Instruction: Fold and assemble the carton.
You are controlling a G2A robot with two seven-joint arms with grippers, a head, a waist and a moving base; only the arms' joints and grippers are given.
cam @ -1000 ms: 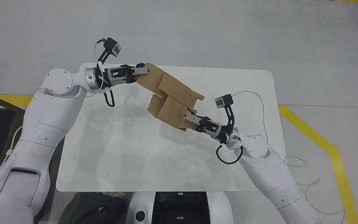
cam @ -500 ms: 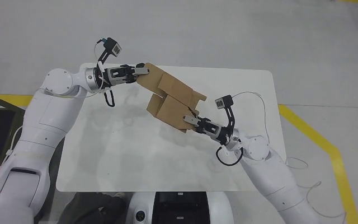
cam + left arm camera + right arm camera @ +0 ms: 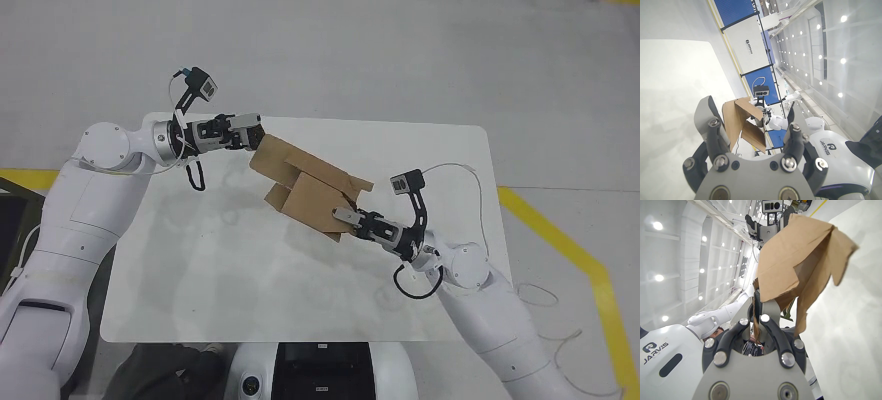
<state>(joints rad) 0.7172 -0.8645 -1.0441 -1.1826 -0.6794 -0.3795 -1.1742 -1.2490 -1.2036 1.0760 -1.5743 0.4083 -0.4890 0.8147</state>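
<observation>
The brown carton, partly opened with loose flaps, hangs over the middle of the white table. My right gripper is shut on a flap at the carton's near right end; in the right wrist view the fingers pinch the cardboard edge of the carton. My left gripper stands open just beyond the carton's far left end and is not touching it. In the left wrist view the carton shows between the spread fingers, a little way off.
A thin white cable loops over the table's right side near the right arm. The table's front half and left side are bare. Yellow floor tape runs past the table's right edge.
My left gripper has opened and let go of the carton's far end. The carton has sagged and shifted slightly toward the right arm, which has drawn back a little.
</observation>
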